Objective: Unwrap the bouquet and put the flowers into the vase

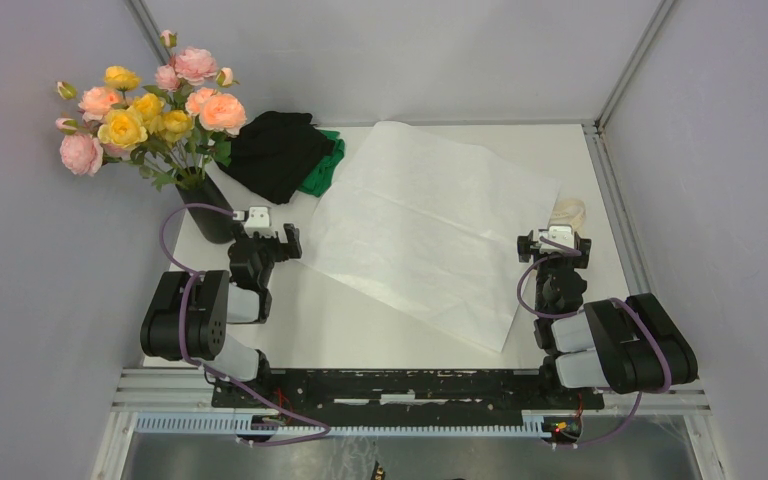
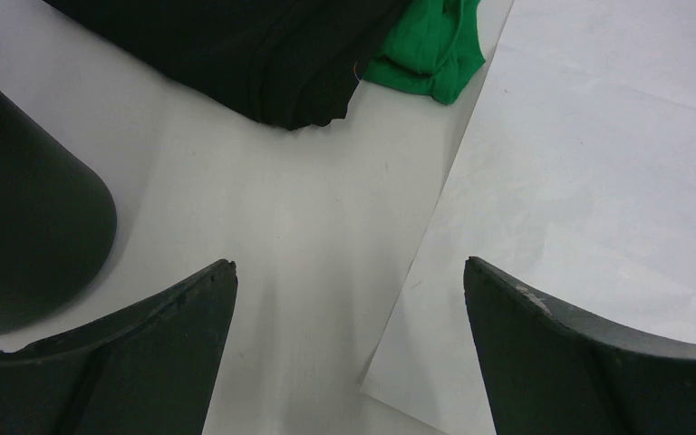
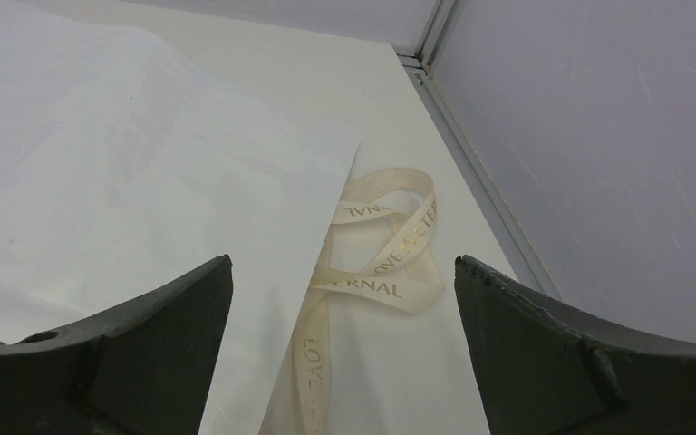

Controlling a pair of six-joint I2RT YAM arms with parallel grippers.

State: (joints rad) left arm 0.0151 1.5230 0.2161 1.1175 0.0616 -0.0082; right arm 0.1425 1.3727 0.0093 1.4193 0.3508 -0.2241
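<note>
The flowers (image 1: 150,110) stand up in the vase (image 1: 215,215) at the far left corner of the desk (image 1: 360,330), so the job does not look done. I think the stems go down into the vase mouth, but I cannot see the rim well. The white paper (image 1: 430,225) lies flat and spread out in the middle, because nothing is wrapped in it. The ribbon (image 3: 390,254) lies loose just beside the paper's right edge. The left end effector (image 2: 349,281) is wide open and holds nothing. It sits low between the vase and the paper. The right end effector (image 3: 343,267) is wide open and empty too, pointing at the ribbon. A black and green cloth heap (image 1: 280,155) lies near the vase.
</note>
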